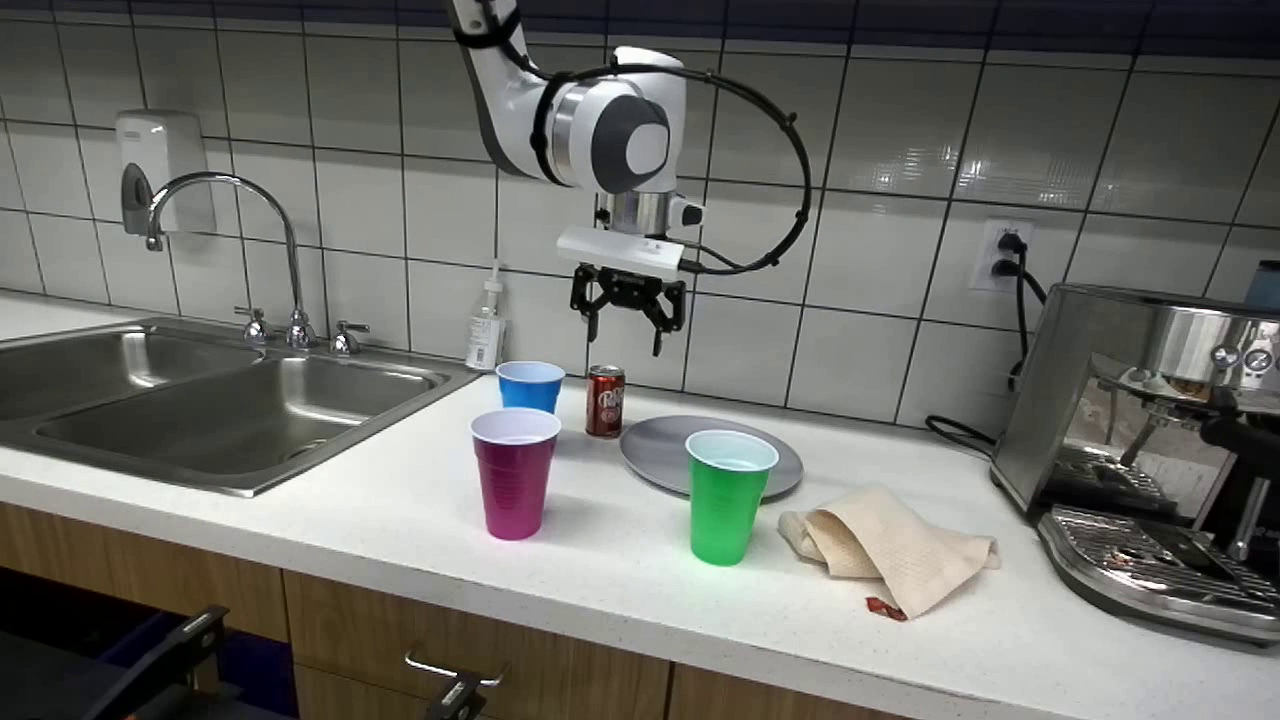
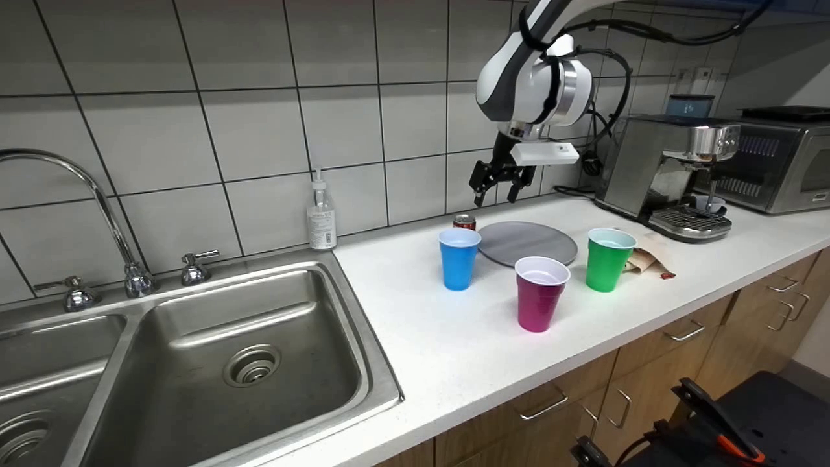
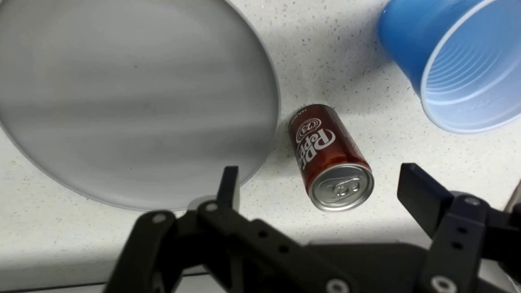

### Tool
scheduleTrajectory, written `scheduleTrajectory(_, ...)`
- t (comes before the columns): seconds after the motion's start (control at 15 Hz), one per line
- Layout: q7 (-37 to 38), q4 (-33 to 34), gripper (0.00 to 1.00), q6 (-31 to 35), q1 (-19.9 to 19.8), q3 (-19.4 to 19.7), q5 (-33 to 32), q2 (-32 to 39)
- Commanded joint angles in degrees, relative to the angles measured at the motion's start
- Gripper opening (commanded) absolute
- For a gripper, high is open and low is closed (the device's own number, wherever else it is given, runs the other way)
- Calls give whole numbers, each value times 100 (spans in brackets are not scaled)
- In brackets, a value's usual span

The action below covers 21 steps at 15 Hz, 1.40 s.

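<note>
My gripper (image 1: 625, 343) hangs over the back of the counter with its jaws wide apart and nothing between them. Nearest below it is a dark red Dr Pepper can (image 1: 605, 402), upright on the counter. In the wrist view the can (image 3: 321, 142) appears between the two fingers, untouched. A grey plate (image 3: 138, 101) lies flat close beside the can. On the can's opposite side stands a blue cup (image 2: 458, 266), which hides most of the can in that exterior view. Farther forward stand a magenta cup (image 1: 515, 485) and a green cup (image 1: 724, 510), both upright.
A crumpled beige cloth (image 1: 900, 550) lies right of the green cup, with a small red scrap (image 1: 886, 608) at its edge. An espresso machine (image 1: 1150, 420) and a steel sink (image 2: 246, 350) flank the area. A soap bottle (image 2: 321, 217) stands by the tiled wall (image 1: 870, 250).
</note>
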State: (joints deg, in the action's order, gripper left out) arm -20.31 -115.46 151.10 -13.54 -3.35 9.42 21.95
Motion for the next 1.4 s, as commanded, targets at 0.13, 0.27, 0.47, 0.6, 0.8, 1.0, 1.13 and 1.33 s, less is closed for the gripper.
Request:
scheduleTrajectory(0.13, -784, -439, 100, -448, -135, -132, 437, -537)
scheduleTrajectory(0.27, -860, -531, 100, -499, -73, -111, 481, -596)
scheduleTrajectory(0.47, -797, -680, 100, -438, 45, -87, 420, -631)
scheduleTrajectory(0.6, -754, -779, 100, -368, 132, -97, 393, -630)
scheduleTrajectory(0.8, -724, -823, 100, -262, 225, -183, 532, -553)
scheduleTrajectory(1.0, -625, -695, 100, -323, 307, -102, 418, -406)
scheduleTrajectory(1.13, -625, -698, 100, -323, 320, -113, 425, -406)
scheduleTrajectory(1.33, -625, -698, 100, -323, 319, -113, 426, -406)
